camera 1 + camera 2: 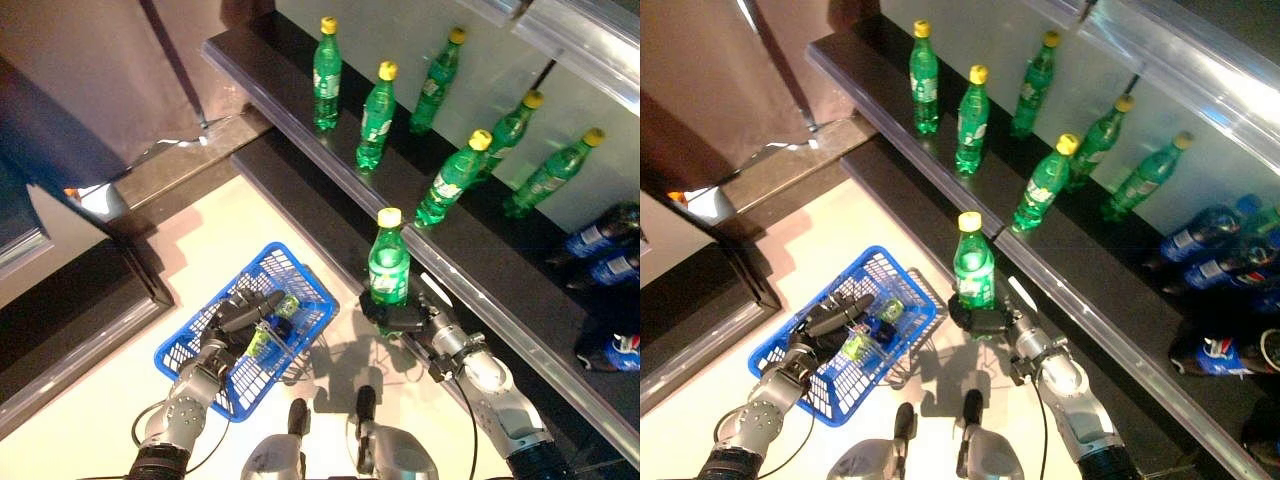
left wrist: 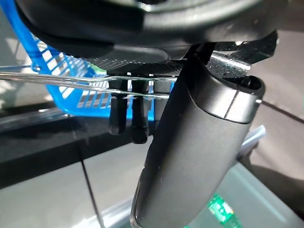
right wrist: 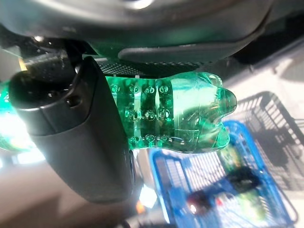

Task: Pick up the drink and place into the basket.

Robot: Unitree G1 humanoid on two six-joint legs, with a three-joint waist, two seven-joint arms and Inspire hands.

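My right hand [image 1: 408,318] is shut on the lower part of a green drink bottle [image 1: 388,265] with a yellow cap. It holds the bottle upright by the front edge of the dark shelf [image 1: 520,300], just right of the blue basket [image 1: 300,273]. In the right wrist view the thumb [image 3: 80,128] presses the bottle's ribbed base [image 3: 175,116], with the basket [image 3: 266,161] below. My left hand [image 1: 240,315] is curled over the basket's wire handle [image 2: 71,78]. A green bottle [image 1: 855,346] lies inside the basket.
Several more green bottles [image 1: 377,115] stand on the upper shelf along the glass wall. Dark bottles with blue labels [image 1: 600,240] stand at the far right. A dark low ledge [image 1: 90,320] borders the pale floor left of the basket.
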